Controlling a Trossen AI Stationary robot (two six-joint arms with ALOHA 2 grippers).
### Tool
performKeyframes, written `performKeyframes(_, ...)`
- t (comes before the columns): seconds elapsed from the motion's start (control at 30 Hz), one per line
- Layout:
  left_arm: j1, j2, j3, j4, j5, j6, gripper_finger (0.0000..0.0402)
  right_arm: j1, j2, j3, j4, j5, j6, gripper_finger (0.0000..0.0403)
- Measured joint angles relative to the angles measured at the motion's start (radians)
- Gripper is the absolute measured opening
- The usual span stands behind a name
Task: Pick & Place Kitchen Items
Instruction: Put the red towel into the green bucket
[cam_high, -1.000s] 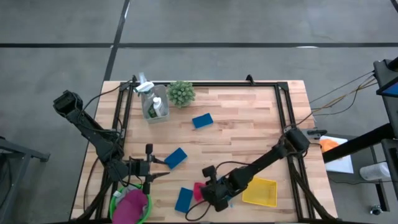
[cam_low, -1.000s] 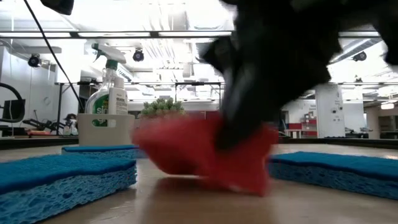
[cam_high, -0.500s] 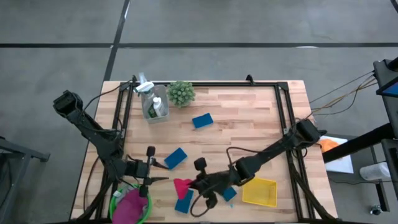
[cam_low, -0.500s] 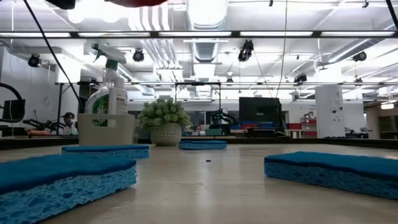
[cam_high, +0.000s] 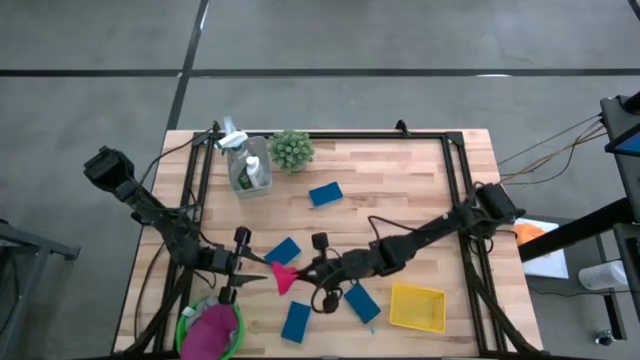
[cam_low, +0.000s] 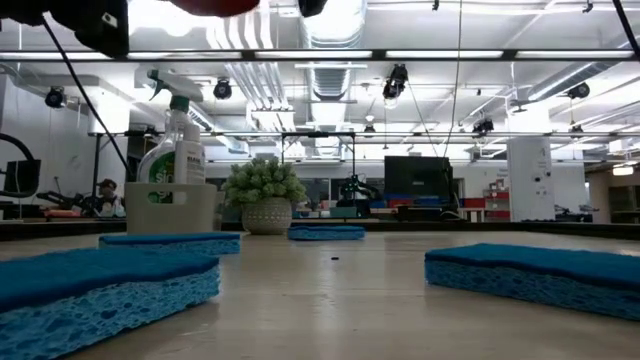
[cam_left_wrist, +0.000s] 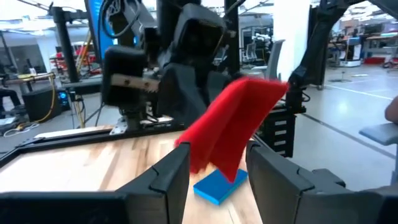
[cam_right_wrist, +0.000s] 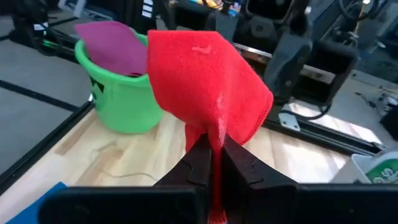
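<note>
A red cloth (cam_high: 283, 277) hangs in the air above the table's near left part, with my right gripper (cam_high: 300, 273) shut on it. It also shows in the right wrist view (cam_right_wrist: 199, 74) and at the low view's top edge (cam_low: 215, 5). My left gripper (cam_high: 262, 272) faces it from the left, open. In the left wrist view its fingers (cam_left_wrist: 177, 168) stand on either side of the red cloth's (cam_left_wrist: 239, 118) lower end. Several blue sponges lie flat on the table, the nearest one (cam_high: 283, 250) just beyond the cloth. My right gripper pinches a bunched fold of the red cloth (cam_right_wrist: 212, 130) between its two shut fingers. The fingers come nearly level from the table's right. The cloth is lifted clear of the table and falls slack in folds past the fingertips. Whether my left gripper touches the cloth, I cannot tell.
A green bucket (cam_high: 205, 335) with a pink cloth in it stands at the near left corner. A yellow tray (cam_high: 417, 307) lies near right. A caddy with a spray bottle (cam_high: 246, 166) and a small plant (cam_high: 291, 150) stand at the far left. More sponges (cam_high: 326, 193) (cam_high: 296, 320) (cam_high: 360, 300) lie around.
My right gripper has lifted the red cloth off the table near the front edge. It has carried the cloth up and toward the table's left, tipping from pointing down to nearly level. My left gripper has turned a little, staying open.
</note>
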Motion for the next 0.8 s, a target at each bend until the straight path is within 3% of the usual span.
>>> performKeyframes(0.27,0.000,0.000,0.021,-0.051,0.010,-0.012,0.0174,-0.035,0.001,-0.013,-0.013,-0.081,0.023,0.0018)
performKeyframes(0.37,0.003,0.000,0.021,-0.051,0.000,-0.016,0.0204,-0.037,0.001,-0.013,-0.017,-0.136,0.035,0.0018)
performKeyframes(0.63,0.008,0.000,0.021,-0.059,-0.004,-0.043,0.0305,-0.040,0.002,-0.012,-0.024,-0.146,0.045,0.0018)
performKeyframes(0.8,0.035,0.001,0.021,-0.074,-0.004,-0.066,0.0339,-0.046,0.002,-0.012,-0.024,-0.145,0.045,0.0018)
